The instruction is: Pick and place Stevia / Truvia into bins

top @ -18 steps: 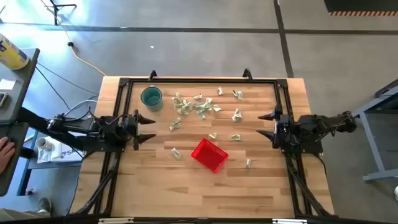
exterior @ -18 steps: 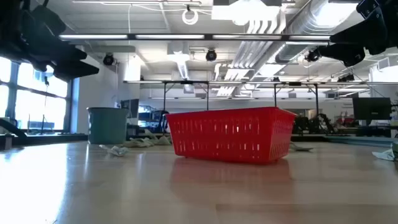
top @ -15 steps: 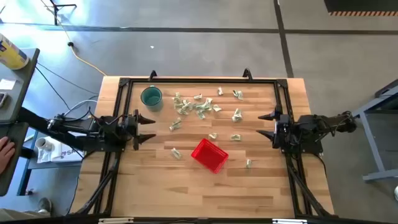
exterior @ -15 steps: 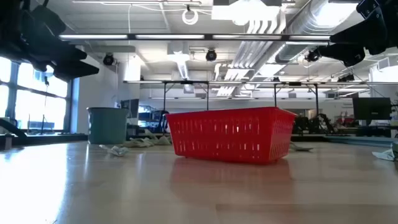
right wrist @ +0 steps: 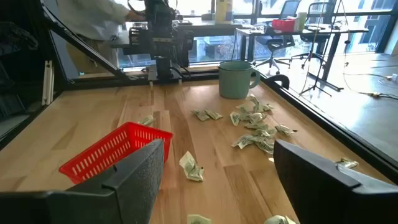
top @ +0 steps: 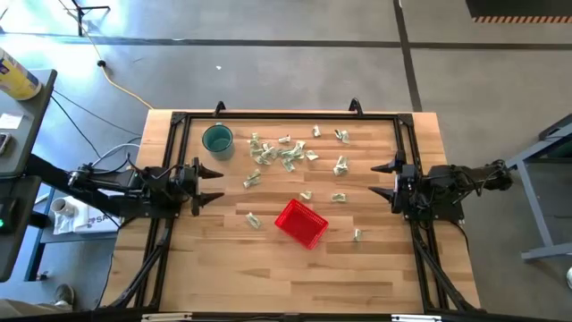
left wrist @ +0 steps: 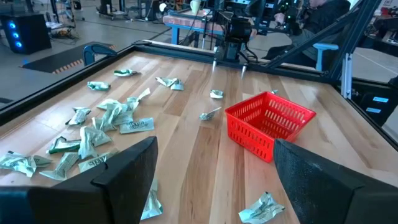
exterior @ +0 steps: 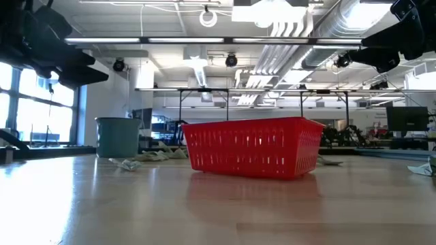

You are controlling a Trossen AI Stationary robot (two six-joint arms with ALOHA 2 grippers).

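Honestly nothing on the table has budged since the earlier frames; the only change I can spot is off to the side, where a hand that sat at the far left edge of the overhead shot is gone now. So the task hasn't started: both arms are parked at their table edges with jaws spread wide and nothing in them. Going near to far from the left gripper: a couple of stray Stevia / Truvia sachets lie just ahead of its fingers, then the red basket sits a bit past the table's middle, looking empty from above, with more sachets scattered around it and a thick cluster near the teal cup at the back. Right gripper waits across the table, also released. Every sachet is out on the wood, so the whole job is still ahead.
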